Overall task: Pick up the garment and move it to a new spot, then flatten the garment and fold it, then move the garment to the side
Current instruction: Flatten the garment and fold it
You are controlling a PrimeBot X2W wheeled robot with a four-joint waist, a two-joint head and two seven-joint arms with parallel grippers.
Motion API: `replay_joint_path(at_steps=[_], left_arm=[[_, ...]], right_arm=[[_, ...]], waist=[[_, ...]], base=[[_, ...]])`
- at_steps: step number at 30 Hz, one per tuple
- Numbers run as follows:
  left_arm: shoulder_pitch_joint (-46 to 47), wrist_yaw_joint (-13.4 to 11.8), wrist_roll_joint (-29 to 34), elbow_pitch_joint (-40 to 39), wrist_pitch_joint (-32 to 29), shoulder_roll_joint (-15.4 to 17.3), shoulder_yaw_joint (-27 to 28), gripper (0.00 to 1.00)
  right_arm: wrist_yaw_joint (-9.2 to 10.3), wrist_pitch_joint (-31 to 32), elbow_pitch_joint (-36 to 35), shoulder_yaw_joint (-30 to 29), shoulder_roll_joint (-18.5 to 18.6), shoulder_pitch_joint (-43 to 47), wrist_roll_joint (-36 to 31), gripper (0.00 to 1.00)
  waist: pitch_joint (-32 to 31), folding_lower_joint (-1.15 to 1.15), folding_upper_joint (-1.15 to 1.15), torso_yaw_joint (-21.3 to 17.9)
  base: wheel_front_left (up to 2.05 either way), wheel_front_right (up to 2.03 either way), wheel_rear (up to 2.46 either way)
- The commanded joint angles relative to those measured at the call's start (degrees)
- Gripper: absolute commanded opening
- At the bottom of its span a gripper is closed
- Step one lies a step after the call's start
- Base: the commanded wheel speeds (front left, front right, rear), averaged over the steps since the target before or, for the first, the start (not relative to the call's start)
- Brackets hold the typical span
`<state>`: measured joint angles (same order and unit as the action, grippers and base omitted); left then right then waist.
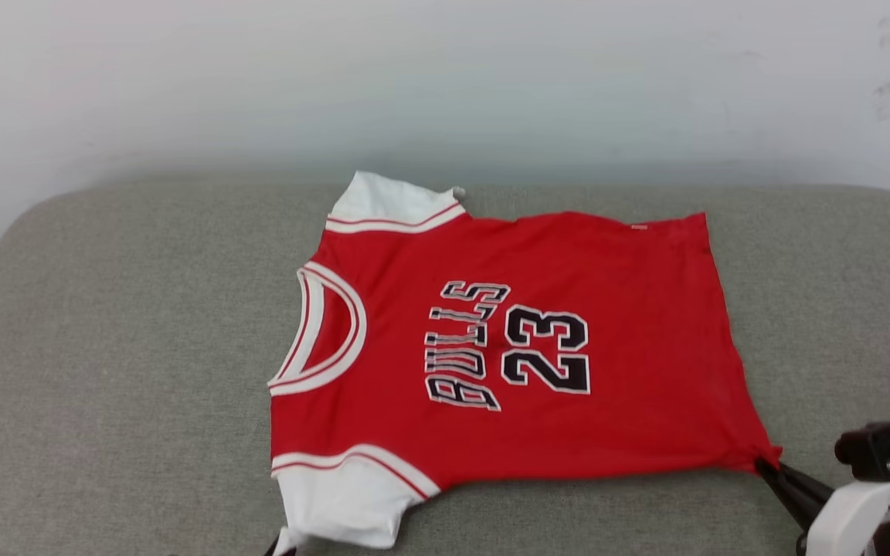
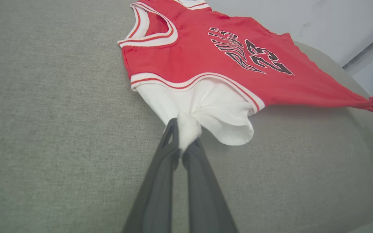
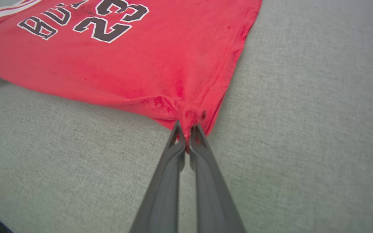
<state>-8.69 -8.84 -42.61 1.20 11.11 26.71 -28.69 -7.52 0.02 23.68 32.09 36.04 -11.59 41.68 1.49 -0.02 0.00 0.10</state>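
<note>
In the head view, a grey fabric cushion (image 1: 105, 347) spans the width of the frame beneath a white wall (image 1: 445, 77). The red jersey shirt (image 1: 607, 309) lies face up near the middle of the cushion, turned sideways. Its striped collar (image 1: 320, 332) points to the frame's left, the black "BULLS 23" lettering (image 1: 507, 344) sits at centre, and the hem runs down the right. The far white sleeve (image 1: 383, 202) lies at the shirt's upper edge and the near white sleeve (image 1: 344, 502) at the lower left. At the lower right, the right gripper (image 1: 768, 466) meets the hem corner (image 1: 754, 455), which is drawn out to a point.

In the left wrist view, the left gripper (image 2: 184, 137) is clenched on a bunched fold of the near white sleeve, with white cloth squeezed between its dark fingers. The shirt's near edge runs taut toward the right of the frame.

In the right wrist view, the right gripper (image 3: 188, 129) is pinched tight on the red hem corner, the cloth puckering around its tips.
</note>
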Motion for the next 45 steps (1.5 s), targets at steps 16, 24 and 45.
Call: replay_joint_path(at_steps=[16,24,45], left_arm=[[-10.1,-0.5,-3.7,-3.0,-0.9,0.7,-1.4,0.00],[-4.3,0.7,-0.7,-2.0,-0.7,1.9,-1.5,0.00],[28.6,9.6,4.8,8.0,-9.1,5.0,-1.4,0.00]], right_arm=[[0.07,2.8,-8.3,-9.6,0.0,17.5,-1.5,0.00],[0.06,6.5,-12.3,-13.3,-1.8,17.6,-3.6,0.00],[0.06,11.7,-14.6,-15.0,-2.2,3.6,-3.8,0.00]], waist=[[-2.8,0.02,0.00,2.1],[-2.2,0.02,0.00,1.5],[9.5,0.02,0.00,-1.8]], base=[[0.00,0.00,0.00],[0.00,0.00,0.00],[0.00,0.00,0.00]])
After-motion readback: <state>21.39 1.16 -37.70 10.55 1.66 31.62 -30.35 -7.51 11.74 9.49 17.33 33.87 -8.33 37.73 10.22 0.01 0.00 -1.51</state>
